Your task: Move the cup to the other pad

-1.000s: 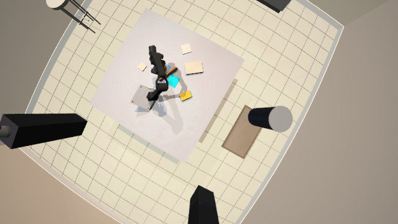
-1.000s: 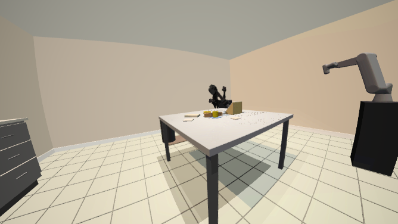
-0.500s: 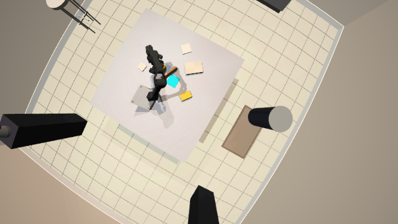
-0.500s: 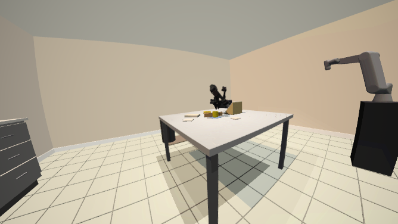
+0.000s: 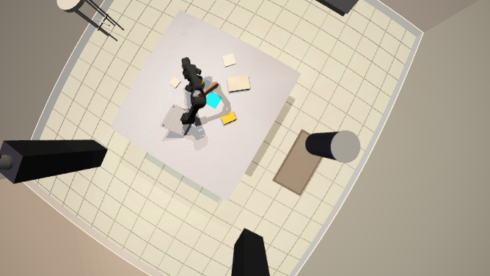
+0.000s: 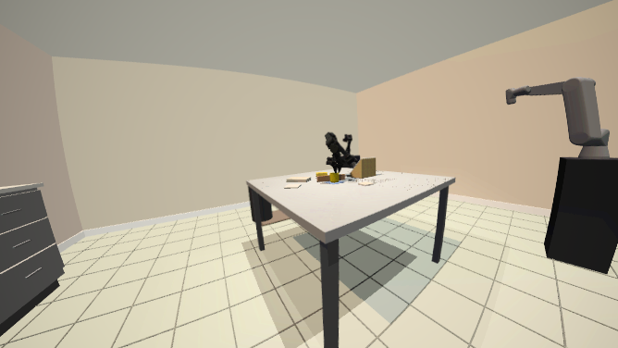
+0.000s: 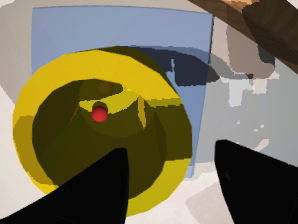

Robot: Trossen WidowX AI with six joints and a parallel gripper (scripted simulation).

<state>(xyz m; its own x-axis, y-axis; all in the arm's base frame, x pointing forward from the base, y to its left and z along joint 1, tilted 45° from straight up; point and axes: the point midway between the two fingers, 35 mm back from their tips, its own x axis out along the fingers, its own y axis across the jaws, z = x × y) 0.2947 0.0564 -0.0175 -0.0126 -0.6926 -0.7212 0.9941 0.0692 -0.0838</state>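
The yellow cup (image 5: 202, 83) (image 6: 334, 178) (image 7: 55, 75) stands upright on the blue pad (image 5: 207, 83) (image 7: 125, 25). A red marble (image 7: 99, 114) shows inside it; finger and shadow hide part of the inside. The cyan pad (image 5: 213, 100) lies bare on the other side of a brown bar. My gripper (image 6: 337, 171) (image 7: 171, 155) is partly open and holds nothing. It is just above the cup, off to one side: in the wrist view the left finger overlaps the cup's mouth and near rim, and the right finger is to the right of the cup.
The brown wooden bar (image 5: 211, 88) (image 7: 280, 37) lies between the pads. A yellow block (image 5: 229, 117) and a large beige block (image 5: 238, 84) lie beyond. Small beige tiles (image 5: 229, 59) (image 5: 174, 81) lie farther out. A wedge-shaped box (image 5: 172, 119) (image 6: 367, 167) stands near the arm's base.
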